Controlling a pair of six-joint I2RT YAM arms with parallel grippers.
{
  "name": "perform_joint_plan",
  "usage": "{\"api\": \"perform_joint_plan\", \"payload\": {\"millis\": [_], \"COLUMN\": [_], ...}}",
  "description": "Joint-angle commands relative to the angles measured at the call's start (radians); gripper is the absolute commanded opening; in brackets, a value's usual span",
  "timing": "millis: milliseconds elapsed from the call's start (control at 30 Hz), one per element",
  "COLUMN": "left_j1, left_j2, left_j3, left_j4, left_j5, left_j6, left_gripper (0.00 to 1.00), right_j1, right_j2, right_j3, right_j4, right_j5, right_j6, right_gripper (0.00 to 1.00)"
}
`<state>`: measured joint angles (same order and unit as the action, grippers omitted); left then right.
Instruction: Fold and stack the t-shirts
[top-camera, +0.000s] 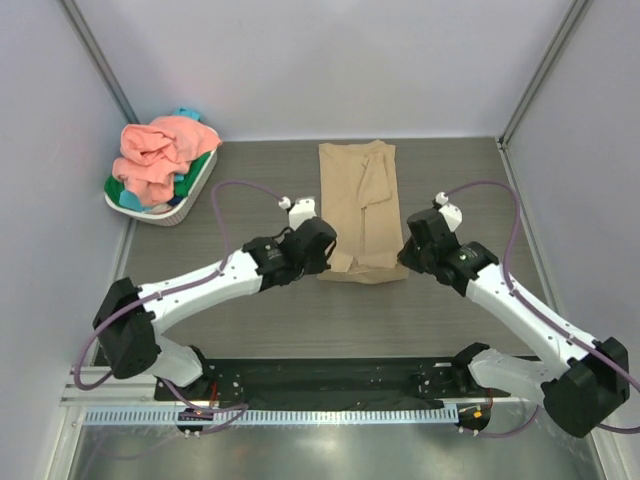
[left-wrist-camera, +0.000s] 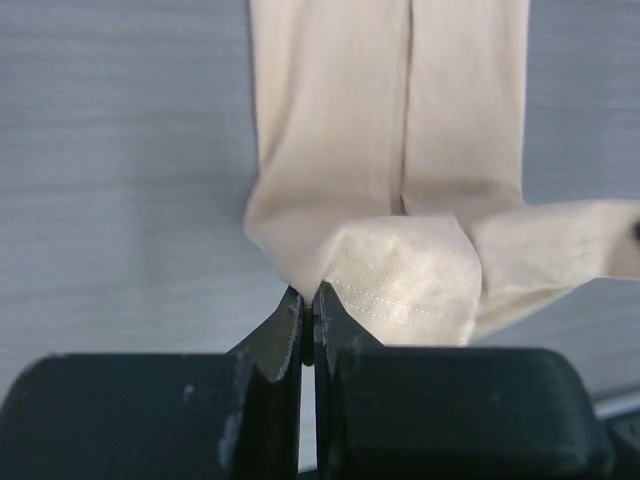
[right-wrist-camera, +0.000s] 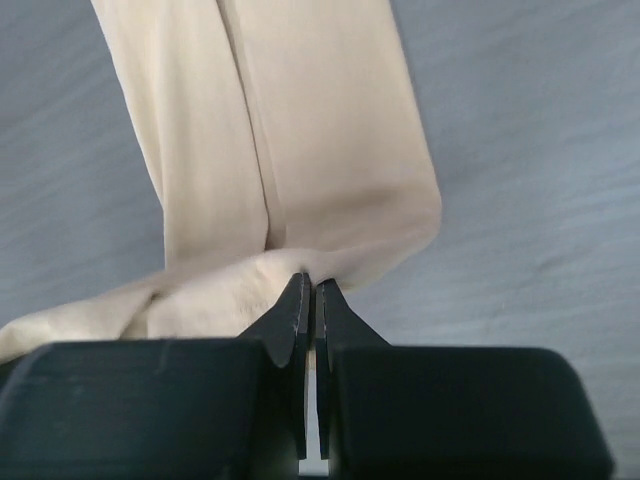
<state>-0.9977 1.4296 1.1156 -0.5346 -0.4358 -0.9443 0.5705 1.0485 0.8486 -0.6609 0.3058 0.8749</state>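
Left arm (top-camera: 200, 285) and right arm (top-camera: 520, 310) lie nearest the top camera, both reaching in to the tan t-shirt (top-camera: 358, 205). Tabletop (top-camera: 250, 170): grey, wood-grained. The tan t-shirt lies on it as a long narrow strip, side flaps meeting down the middle. White basket (top-camera: 165, 215) sits well left of the shirt's far end, heaped with a pink t-shirt (top-camera: 160, 150); green and teal cloth shows beneath. Left gripper (top-camera: 325, 265) is clamped closed on the shirt's near-left hem corner, right gripper (top-camera: 405, 262) likewise on the near-right corner.

Step, as judged: carry the near hem up to about the shirt's middle. Best done with both corners raised together, the hem taut between them, travelling straight along the strip and set down square across the middle.

Only the top view gives the strip's full length and the basket. Only the wrist views show the pinch. The left gripper (left-wrist-camera: 307, 295) has stitched hem curled up beside it. The right gripper (right-wrist-camera: 310, 285) has cloth bunched at its tips.
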Motion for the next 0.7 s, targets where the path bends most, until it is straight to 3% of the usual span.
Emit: {"api": "perform_joint_plan", "payload": {"millis": [0, 133, 300, 667], "left_j1": [0.068, 0.168, 0.263, 0.364], "left_j2": [0.078, 0.172, 0.293, 0.521], "left_j3": [0.101, 0.184, 0.309, 0.484], "left_j4": [0.018, 0.053, 0.064, 0.068], "left_j5": [0.035, 0.109, 0.199, 0.315], "left_j6": [0.182, 0.246, 0.282, 0.325], "left_gripper": [0.0, 0.0, 0.0, 0.0], "right_j1": [-0.095, -0.211, -0.261, -0.337], "right_j2": [0.076, 0.189, 0.318, 0.556], "right_j3": [0.059, 0.102, 0.19, 0.334], "right_j4": [0.13, 0.198, 0.242, 0.297], "right_j5": [-0.034, -0.111, -0.171, -0.235], "right_j6": [-0.131, -0.192, -0.241, -0.28], "right_gripper": [0.01, 0.01, 0.01, 0.01]}}
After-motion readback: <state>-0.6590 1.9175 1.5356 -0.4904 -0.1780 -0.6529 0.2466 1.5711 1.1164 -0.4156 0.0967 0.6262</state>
